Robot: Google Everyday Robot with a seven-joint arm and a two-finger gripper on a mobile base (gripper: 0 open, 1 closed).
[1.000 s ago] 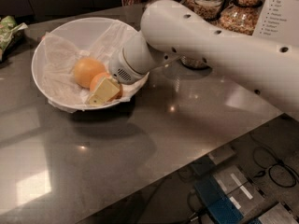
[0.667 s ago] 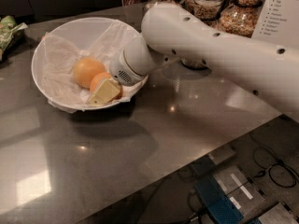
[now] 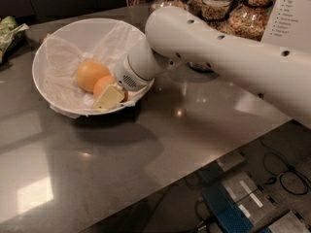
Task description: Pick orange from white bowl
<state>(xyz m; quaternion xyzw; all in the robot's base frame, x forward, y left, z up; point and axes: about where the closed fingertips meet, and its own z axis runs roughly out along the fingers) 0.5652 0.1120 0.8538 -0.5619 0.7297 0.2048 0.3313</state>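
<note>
The white bowl (image 3: 43, 52), wide and lined with crinkled white paper, sits at the back left of the grey table. Two fruits lie in it. The deeper-coloured orange (image 3: 102, 85) is at the bowl's near right side. A paler, yellower fruit (image 3: 89, 74) touches it on the left. My gripper (image 3: 110, 96) reaches down into the bowl from the right and sits right against the orange, at its upper right part. The thick white arm (image 3: 218, 52) crosses over the bowl's right rim.
Glass jars of grain (image 3: 245, 13) stand at the back right, beside a white printed sign (image 3: 291, 11). A green packet (image 3: 8, 30) lies at the left edge. The table's front edge (image 3: 194, 164) runs diagonally, with cables and a blue box (image 3: 233, 205) on the floor below.
</note>
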